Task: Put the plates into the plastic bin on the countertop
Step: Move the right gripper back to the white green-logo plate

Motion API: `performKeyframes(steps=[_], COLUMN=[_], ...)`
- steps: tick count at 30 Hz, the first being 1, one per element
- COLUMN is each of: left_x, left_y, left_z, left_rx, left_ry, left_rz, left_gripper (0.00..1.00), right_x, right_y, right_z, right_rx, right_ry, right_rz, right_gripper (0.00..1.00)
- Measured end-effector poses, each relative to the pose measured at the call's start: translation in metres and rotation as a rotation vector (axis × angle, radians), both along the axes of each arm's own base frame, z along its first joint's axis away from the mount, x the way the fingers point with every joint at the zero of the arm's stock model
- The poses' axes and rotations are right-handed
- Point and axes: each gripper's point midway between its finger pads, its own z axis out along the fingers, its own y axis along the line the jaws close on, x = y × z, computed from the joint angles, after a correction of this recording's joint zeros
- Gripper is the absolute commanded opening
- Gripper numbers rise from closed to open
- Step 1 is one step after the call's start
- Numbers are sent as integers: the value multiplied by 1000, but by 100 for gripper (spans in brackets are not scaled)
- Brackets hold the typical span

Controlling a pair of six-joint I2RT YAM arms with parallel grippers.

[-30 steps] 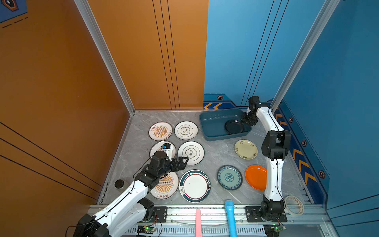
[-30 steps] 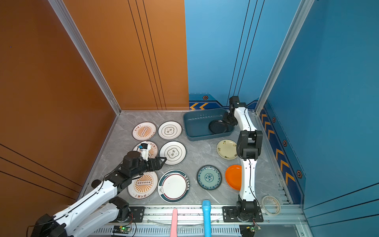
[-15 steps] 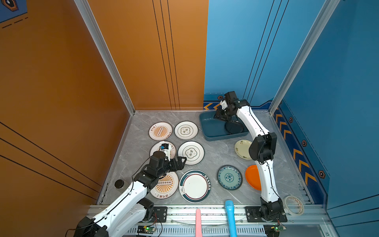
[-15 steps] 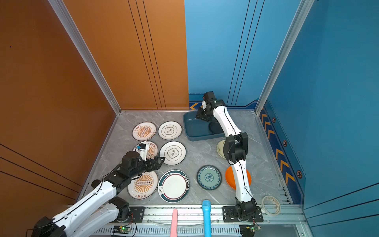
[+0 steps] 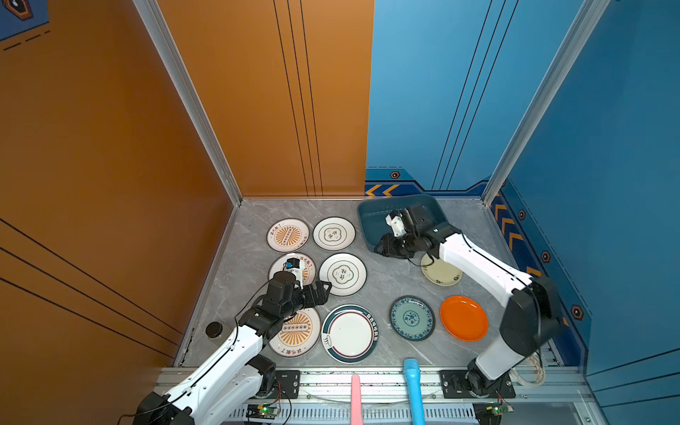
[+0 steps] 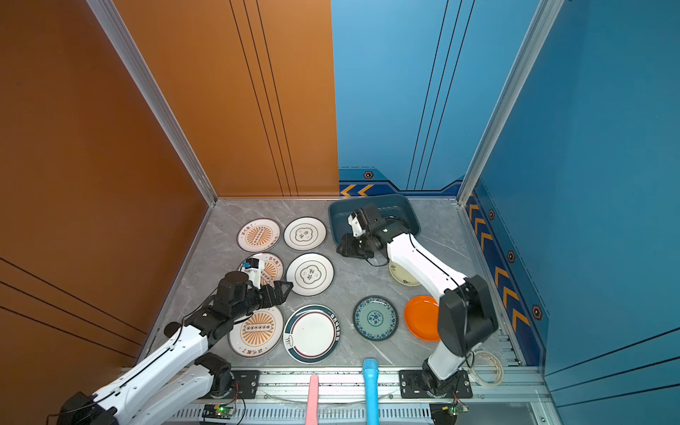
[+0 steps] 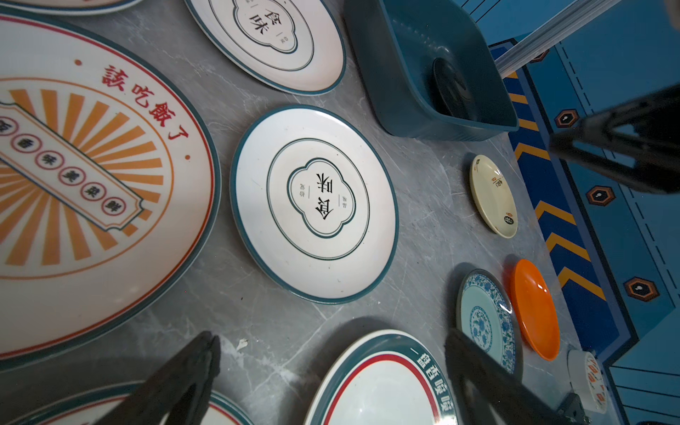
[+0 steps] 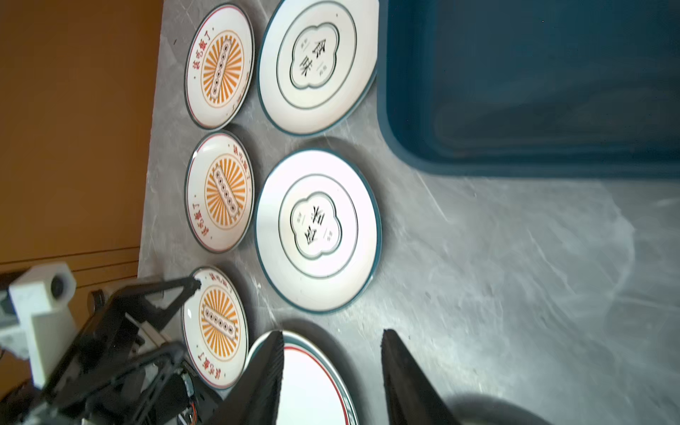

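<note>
Left gripper and right gripper hung empty, fingers apart; emblem plate near the plastic bin looked stiff, slick: grab the rim.

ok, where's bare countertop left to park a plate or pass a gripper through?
Widest bare countertop: the lane between the near emblem plate and the cream plate, running from the plastic bin to the blue patterned plate; right gripper over its bin end. Also the back-right corner beside the bin. Crowded: the left block of six plates, left gripper over it.
</note>
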Motion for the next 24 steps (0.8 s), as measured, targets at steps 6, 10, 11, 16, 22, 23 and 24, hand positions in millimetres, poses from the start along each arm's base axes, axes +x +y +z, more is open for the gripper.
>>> performKeyframes(steps=[6,10,11,16,22,23,24], left_x=[2,2,2,2,0,0,0], left_y=[1,2,2,3,5,5,5], left_z=[-2,-2,-1,5,9,9,9], left_rx=[1,1,1,-11,-18,-19,-20], left_ry=[5,5,4,-18,-33,-34,-34], left_rz=[4,11,11,13,17,18,20], left_gripper=[98,98,98,98,98,98,98], right_x=[-54,-70,-68,-53,-49,-47,-46], right_y=[1,12,16,35,48,49,50], right_z=[-57,-79,-80,-87,-108,-110,-113], right_rx=[2,11,21,64,64,67,70], right_ry=[75,98,89,61,81,86,90], right_rz=[-15,-27,-38,-89,-130,-138,-147], right_gripper=[48,49,49,49,49,49,49])
